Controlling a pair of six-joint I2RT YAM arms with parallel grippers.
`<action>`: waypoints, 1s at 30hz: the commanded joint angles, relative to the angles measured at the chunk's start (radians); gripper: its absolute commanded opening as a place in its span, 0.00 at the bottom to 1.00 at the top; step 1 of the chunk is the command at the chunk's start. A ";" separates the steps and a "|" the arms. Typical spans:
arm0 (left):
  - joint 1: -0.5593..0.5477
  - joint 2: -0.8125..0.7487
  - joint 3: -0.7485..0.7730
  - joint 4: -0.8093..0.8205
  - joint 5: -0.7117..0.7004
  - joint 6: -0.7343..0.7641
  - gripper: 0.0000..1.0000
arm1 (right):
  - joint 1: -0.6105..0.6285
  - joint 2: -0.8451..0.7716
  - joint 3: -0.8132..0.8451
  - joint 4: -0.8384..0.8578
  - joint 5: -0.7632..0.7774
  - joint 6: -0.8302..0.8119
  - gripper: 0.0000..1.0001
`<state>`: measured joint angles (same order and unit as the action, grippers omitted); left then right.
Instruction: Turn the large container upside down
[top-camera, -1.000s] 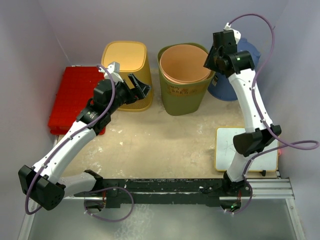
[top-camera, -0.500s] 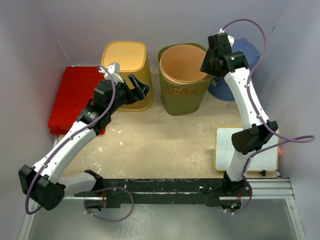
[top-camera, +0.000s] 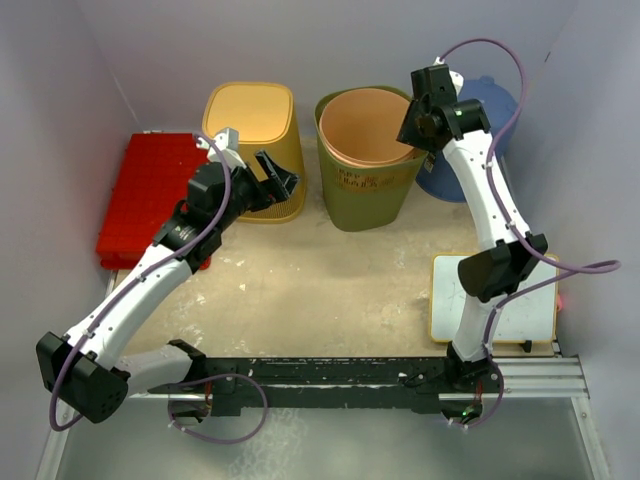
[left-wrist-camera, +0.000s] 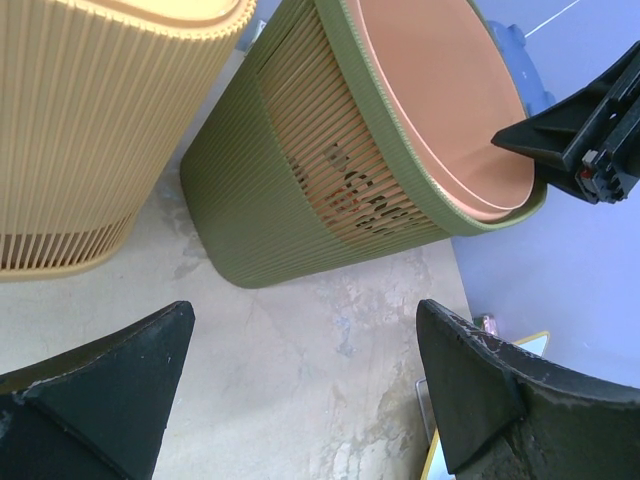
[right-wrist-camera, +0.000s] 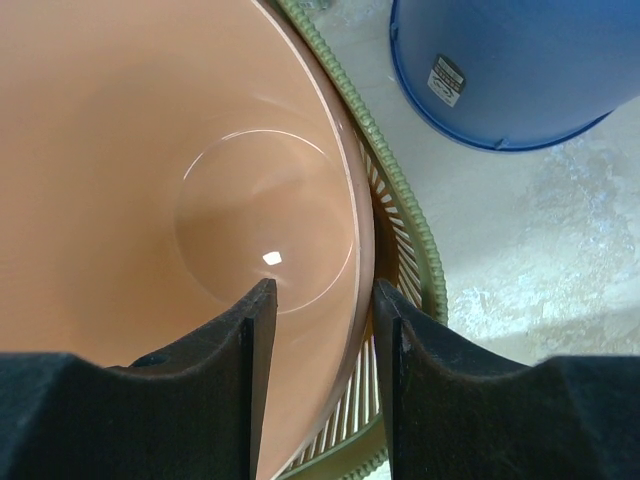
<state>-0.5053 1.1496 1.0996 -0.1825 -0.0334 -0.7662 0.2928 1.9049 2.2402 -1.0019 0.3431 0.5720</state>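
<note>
An olive green slatted basket (top-camera: 365, 195) stands upright at the back middle, with a salmon-orange bucket (top-camera: 368, 125) nested inside it. My right gripper (top-camera: 413, 125) hangs over their right rim. In the right wrist view the right gripper (right-wrist-camera: 322, 320) is open and straddles the bucket's rim (right-wrist-camera: 362, 250), one finger inside the bucket and one over the basket's slats (right-wrist-camera: 405, 215), with gaps on both sides. My left gripper (top-camera: 285, 180) is wide open and empty beside the yellow basket. In the left wrist view the left gripper (left-wrist-camera: 305, 370) faces the green basket (left-wrist-camera: 290, 200) across bare table.
A yellow slatted basket (top-camera: 255, 125) stands left of the green one. A blue bin (top-camera: 490, 110) lies behind the right arm. A red crate (top-camera: 150, 190) is at the far left. A white board (top-camera: 520, 300) lies at the near right.
My right gripper has moved down a little over the orange bucket's right rim. The left arm has barely moved.
</note>
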 joint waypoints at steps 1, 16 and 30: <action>-0.002 -0.035 -0.007 0.026 -0.020 0.020 0.89 | -0.015 0.057 -0.008 -0.047 -0.051 0.028 0.45; -0.003 -0.037 -0.021 0.034 -0.030 0.017 0.89 | -0.024 -0.033 0.040 0.082 -0.126 0.031 0.00; -0.002 -0.020 -0.020 0.049 0.006 0.008 0.89 | -0.024 -0.210 0.091 0.351 -0.105 0.074 0.00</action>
<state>-0.5053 1.1316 1.0813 -0.1879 -0.0509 -0.7662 0.2626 1.8400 2.2616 -0.8986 0.2623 0.5732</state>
